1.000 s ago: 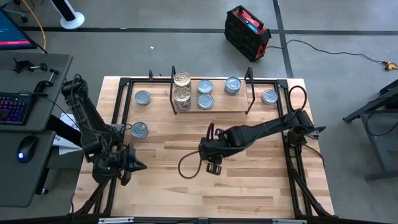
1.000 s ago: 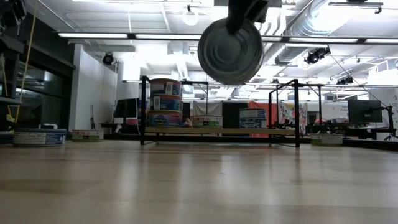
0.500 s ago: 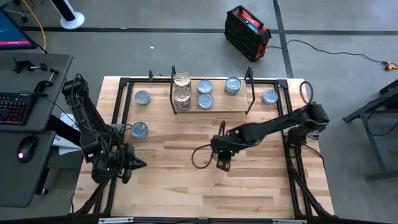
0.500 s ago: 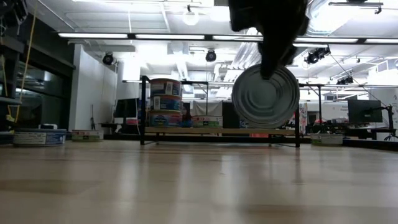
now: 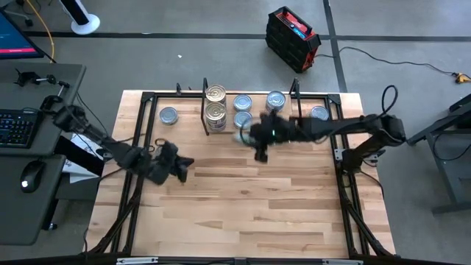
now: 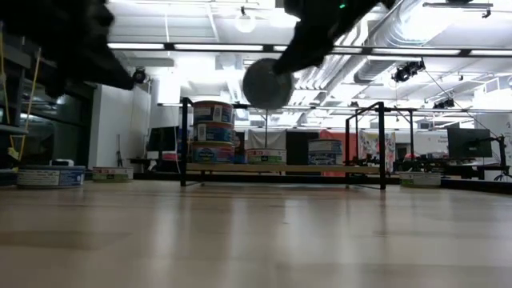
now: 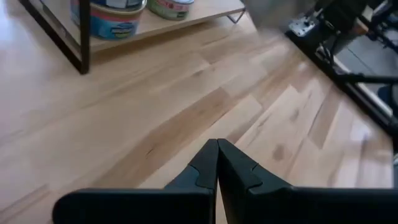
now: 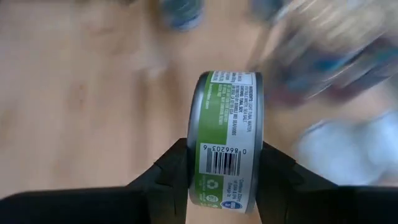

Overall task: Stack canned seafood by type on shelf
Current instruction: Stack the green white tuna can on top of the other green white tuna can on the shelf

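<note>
From above, the low rack of light wooden board with thin black wire uprights, the shelf point(image 5: 283, 120), stands along the table's far edge. It carries gold-lidded tins stacked at its left end point(image 5: 215, 112) and silver-blue tins point(image 5: 243, 102) beside them. The right gripper point(image 5: 259, 136) is at the shelf's front edge, just before the silver-blue group, so it is plainly the nearer arm. The left gripper point(image 5: 179, 163) is over bare tabletop, well apart from the rack.

At table height, the flat round silver tin point(image 6: 267, 84) hangs in the air on edge, its circular face towards the camera, higher than the tins on the board behind it point(image 6: 211, 132).

The left wrist camera shows that arm's fingers point(image 7: 205, 167) pressed together with nothing between them, and a corner of the shelf beyond.

The right wrist camera shows the dark fingers point(image 8: 177, 165) pinching the tin point(image 8: 225, 140) across its flat faces, green label and barcode on the rim turned outward. Its axis runs from finger to finger, so I judge it must be turned flat before it can be set on a stack.
</note>
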Controlling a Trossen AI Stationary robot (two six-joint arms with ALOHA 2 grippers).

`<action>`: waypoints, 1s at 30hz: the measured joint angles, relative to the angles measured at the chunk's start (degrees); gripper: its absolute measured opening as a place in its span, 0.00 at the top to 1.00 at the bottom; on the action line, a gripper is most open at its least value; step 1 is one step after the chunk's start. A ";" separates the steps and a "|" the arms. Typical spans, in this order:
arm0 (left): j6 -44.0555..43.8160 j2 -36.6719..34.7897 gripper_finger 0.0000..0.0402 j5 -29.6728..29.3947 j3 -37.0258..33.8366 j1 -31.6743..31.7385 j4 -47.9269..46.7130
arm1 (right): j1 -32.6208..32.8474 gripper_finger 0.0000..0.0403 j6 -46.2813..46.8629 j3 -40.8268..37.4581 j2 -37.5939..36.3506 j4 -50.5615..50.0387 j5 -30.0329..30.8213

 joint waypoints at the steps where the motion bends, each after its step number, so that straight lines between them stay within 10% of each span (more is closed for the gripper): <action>1: 1.21 0.00 1.00 2.72 0.00 2.64 1.82 | -1.72 0.72 -4.53 0.85 0.27 0.77 1.01; 16: 11.93 -0.02 1.00 9.38 0.00 12.09 8.20 | -11.93 0.72 -61.40 3.14 12.13 10.57 23.89; 30: 14.37 0.00 1.00 9.17 0.00 12.32 3.42 | -16.37 0.72 -64.68 3.82 17.22 15.90 23.07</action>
